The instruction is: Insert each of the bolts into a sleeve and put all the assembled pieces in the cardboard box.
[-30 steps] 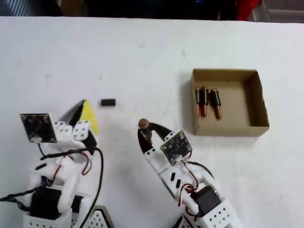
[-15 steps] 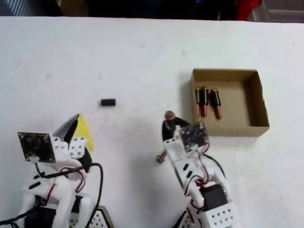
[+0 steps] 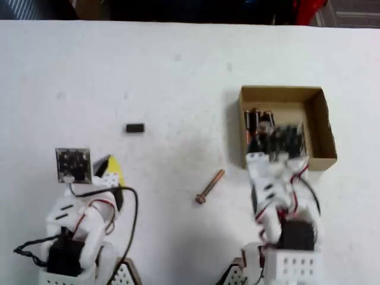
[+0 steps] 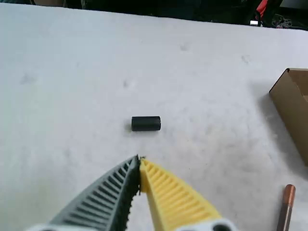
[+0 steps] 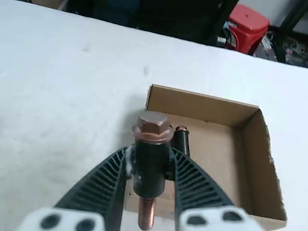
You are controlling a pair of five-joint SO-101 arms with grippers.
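My right hand [image 5: 151, 155] is clamped on a copper hex-head bolt w/ black sleeve [image 5: 152, 129], upright over the open brown cardboard box [image 5: 207, 103]. Other assembled pcs [image 5: 182, 138] lie inside. My left hand [image 4: 139, 166] has its grey and yellow fingers together, holding nothing, near a short black cylindrical sleeve [image 4: 146, 123]. A loose copper bolt [image 3: 210, 186] lies on the scuffed white worktop [image 3: 178, 65] btwn my arms. The room behind is dark, w/ a red plastic object [image 5: 250, 21].
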